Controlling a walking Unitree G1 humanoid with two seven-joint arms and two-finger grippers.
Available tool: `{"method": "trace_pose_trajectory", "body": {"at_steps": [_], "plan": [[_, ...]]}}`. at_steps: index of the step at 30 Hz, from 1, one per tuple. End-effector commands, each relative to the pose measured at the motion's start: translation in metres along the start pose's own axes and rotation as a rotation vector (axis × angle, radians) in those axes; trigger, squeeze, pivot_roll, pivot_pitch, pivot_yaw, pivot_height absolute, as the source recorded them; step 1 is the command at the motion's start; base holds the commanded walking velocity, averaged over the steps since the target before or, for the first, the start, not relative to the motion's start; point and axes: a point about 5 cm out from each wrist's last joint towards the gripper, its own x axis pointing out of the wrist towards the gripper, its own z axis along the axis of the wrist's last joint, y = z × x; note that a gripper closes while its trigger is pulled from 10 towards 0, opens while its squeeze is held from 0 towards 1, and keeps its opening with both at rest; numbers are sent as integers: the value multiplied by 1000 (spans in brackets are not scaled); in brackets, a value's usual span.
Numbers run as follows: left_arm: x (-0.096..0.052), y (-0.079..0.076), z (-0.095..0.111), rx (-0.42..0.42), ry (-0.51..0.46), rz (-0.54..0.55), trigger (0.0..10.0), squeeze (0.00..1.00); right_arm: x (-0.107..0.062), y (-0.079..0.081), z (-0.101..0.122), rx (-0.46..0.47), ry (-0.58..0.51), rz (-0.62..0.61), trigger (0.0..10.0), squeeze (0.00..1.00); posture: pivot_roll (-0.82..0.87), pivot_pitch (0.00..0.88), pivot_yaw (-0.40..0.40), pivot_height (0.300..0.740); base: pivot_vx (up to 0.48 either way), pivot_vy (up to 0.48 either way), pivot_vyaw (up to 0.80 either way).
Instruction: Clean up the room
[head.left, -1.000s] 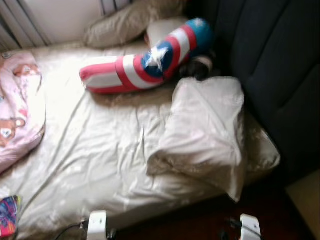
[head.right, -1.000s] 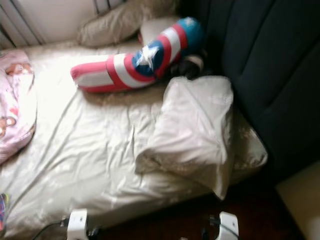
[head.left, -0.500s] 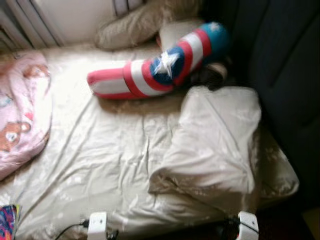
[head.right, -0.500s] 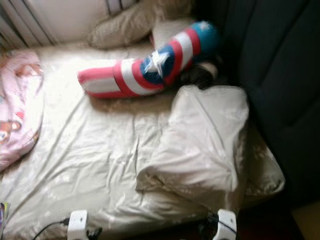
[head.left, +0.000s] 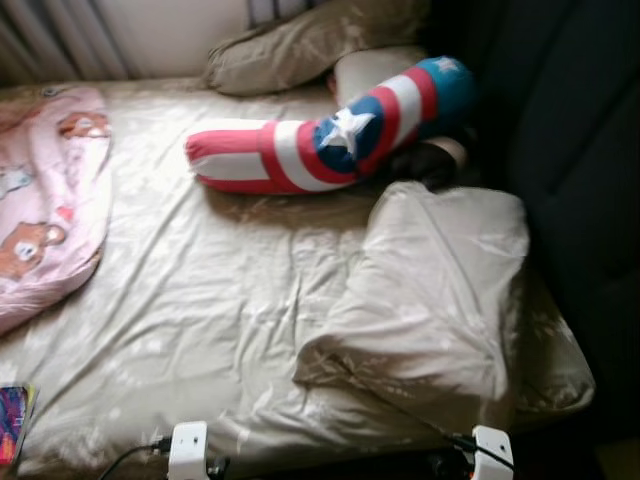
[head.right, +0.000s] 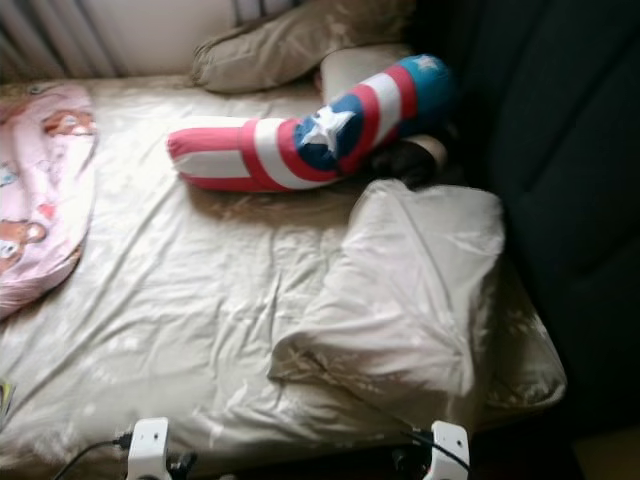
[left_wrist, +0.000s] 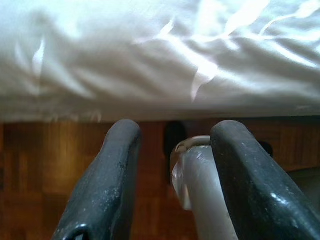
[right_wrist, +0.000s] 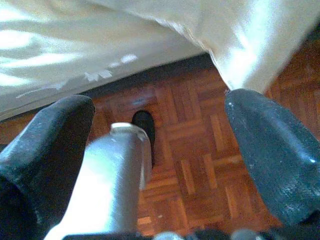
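A bed with a creased beige sheet lies before me. Across its far part rests a red, white and blue bolster with a white star. A large beige pillow sits askew at the right edge. A pink blanket with bears is bunched at the left. My left gripper hangs open low beside the mattress edge, above the wooden floor. My right gripper hangs open too, under the pillow's drooping corner, holding nothing.
A second beige pillow lies at the far end by the curtains. The dark padded headboard runs along the right. A colourful item pokes in at the near left edge. Parquet floor shows below the bed.
The whole picture has shifted a little, so the camera has moved. The bolster, pillows and blanket lie where they were, and both arms still hang low.
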Motion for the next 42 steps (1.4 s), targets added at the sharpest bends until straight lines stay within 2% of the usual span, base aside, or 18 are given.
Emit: {"method": "trace_pose_trajectory", "body": {"at_steps": [1, 8, 17, 21, 22, 24, 28, 32, 33, 35, 36, 37, 40, 41, 42], "plan": [[-4, 3, -14, 10, 43, 8, 10000, 0, 0, 2, -3, 29, 4, 0, 10000, 0, 67, 154, -35, 720, 0, -296, 0], [-4, 3, -14, 17, 43, 3, 10000, 0, 0, 1, -4, 38, -1, -7, 10000, 0, 65, 145, -34, 720, 0, -310, 0], [-5, 4, -14, 17, 33, 4, 10000, 0, -1, 1, -5, 51, -14, -16, 10000, 0, 57, 133, -35, 720, 0, 0, 0], [-3, 4, -6, 29, -18, -2, 10000, 0, -3, -3, -3, 67, -65, -44, 10000, 0, 61, 109, -37, 720, 0, 0, 0], [-3, 4, -4, 40, -31, -7, 10000, 0, 4, 17, 29, 61, -199, -11, 10000, 0, 60, 102, -36, 720, 0, 0, 0], [-3, 5, -1, 38, -50, -4, 10000, 0, 7, 31, 54, 84, -299, 15, 10000, 0, 57, 98, -35, 720, 0, 0, 0], [-2, 11, 14, 47, -135, 7, 10000, 0, 4, 31, 83, 105, -438, 38, 10000, 0, 52, 80, -36, 720, 0, 0, 0], [-3, 14, 28, 51, -236, 1, 10000, 0, 1, 23, 100, 106, -503, 17, 10000, 0, 52, 62, -35, 720, 0, 0, 0], [-3, 14, 28, 51, -236, 1, 10000, 0, 1, 23, 100, 106, -503, 17, 10000, 0, 52, 62, -35, 720, 0, 0, 0], [-4, 15, 43, 40, -329, 1, 10000, 0, -1, 12, 110, 117, -531, -44, 10000, 0, 56, 57, -36, 720, 0, 0, 0], [-4, 15, 43, 40, -329, 1, 10000, 0, -1, 12, 110, 117, -531, -44, 10000, 0, 56, 57, -36, 720, 0, 0, 0], [-5, 16, 55, 37, -395, 5, 10000, 0, -3, 6, 113, 122, -540, -76, 10000, 0, 57, 54, -38, 720, 0, 0, 0], [-7, 17, 71, 34, -474, 5, 10000, 0, -3, 2, 113, 127, -535, -77, 10000, 0, 57, 53, -38, 720, 0, 0, 0], [-8, 14, 84, 44, -527, -14, 10000, 0, -4, 1, 110, 100, -526, -68, 10000, 0, 65, 63, -38, 720, 0, 0, 0], [-8, 13, 86, 48, -537, -20, 10000, 0, -4, 1, 109, 92, -525, -67, 10000, 0, 65, 63, -38, 720, 0, 0, 0]]}}
